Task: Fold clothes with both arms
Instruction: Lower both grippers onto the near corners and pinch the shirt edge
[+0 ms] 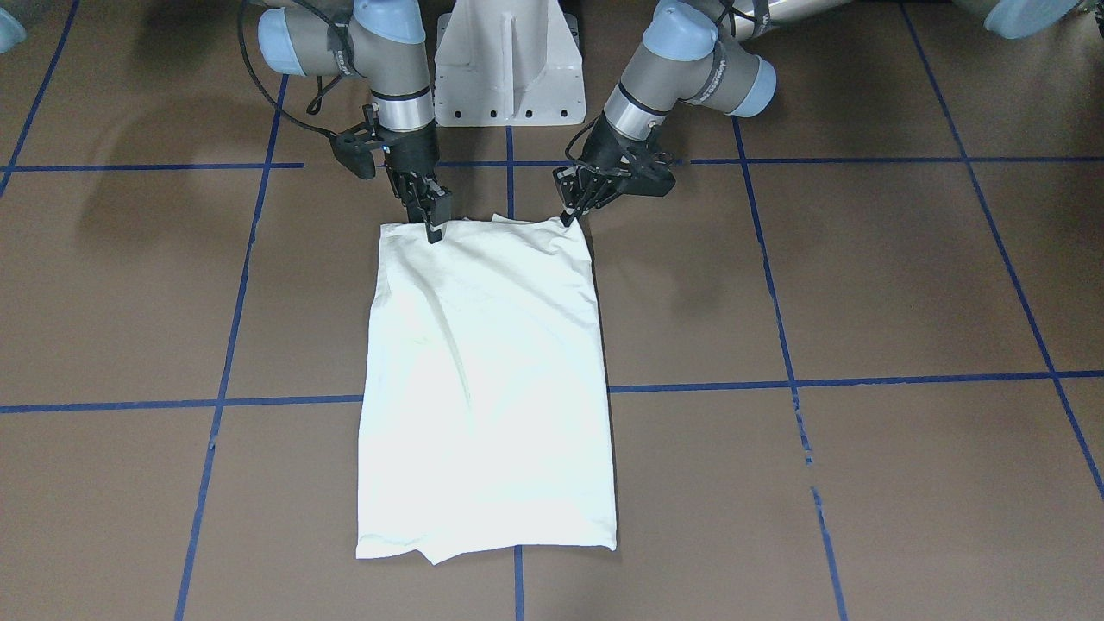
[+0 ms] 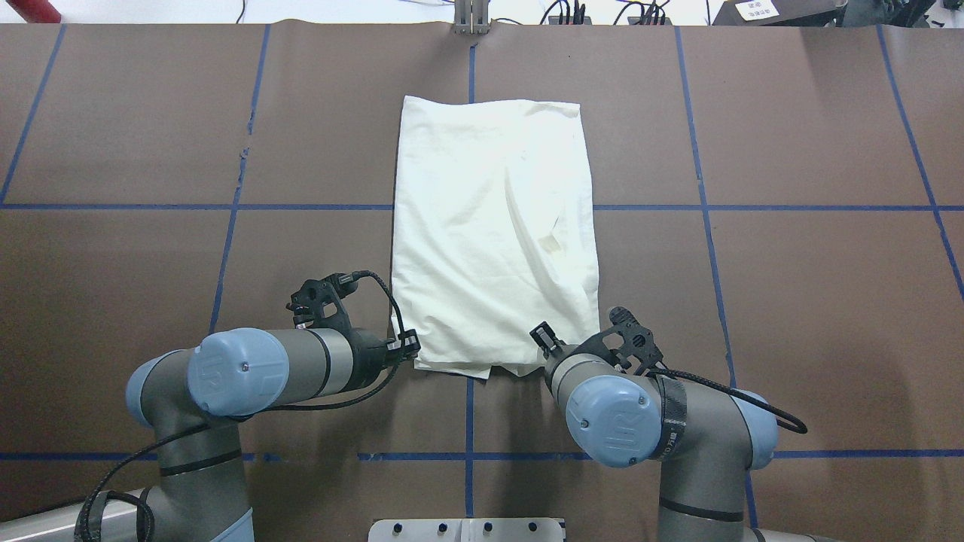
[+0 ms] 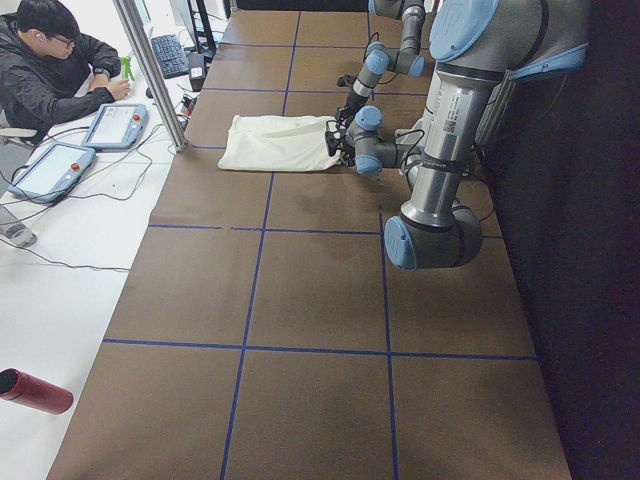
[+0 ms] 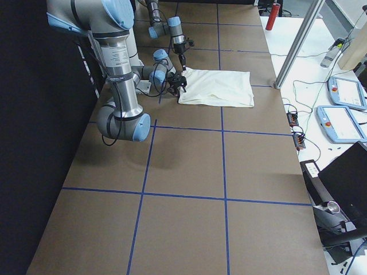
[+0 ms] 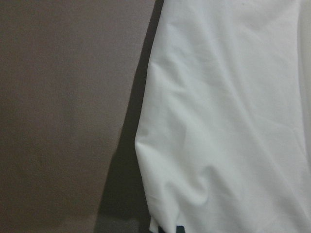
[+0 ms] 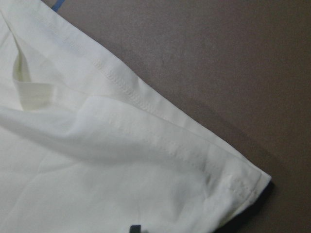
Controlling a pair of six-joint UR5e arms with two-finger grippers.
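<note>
On the brown table (image 2: 791,301), centred before the robot: one cream shirt (image 2: 493,226), folded into a narrow rectangle, long axis running straight away from the base, one short edge nearest it. Plain side up, lightly creased, stitched hem at one corner. Two arms: left arm (image 2: 301,369), jaws clenched on that near edge's corner; right arm (image 2: 625,414), jaws closing on the same edge.

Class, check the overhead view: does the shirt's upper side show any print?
No, the shirt shows only plain cream fabric with creases.
</note>
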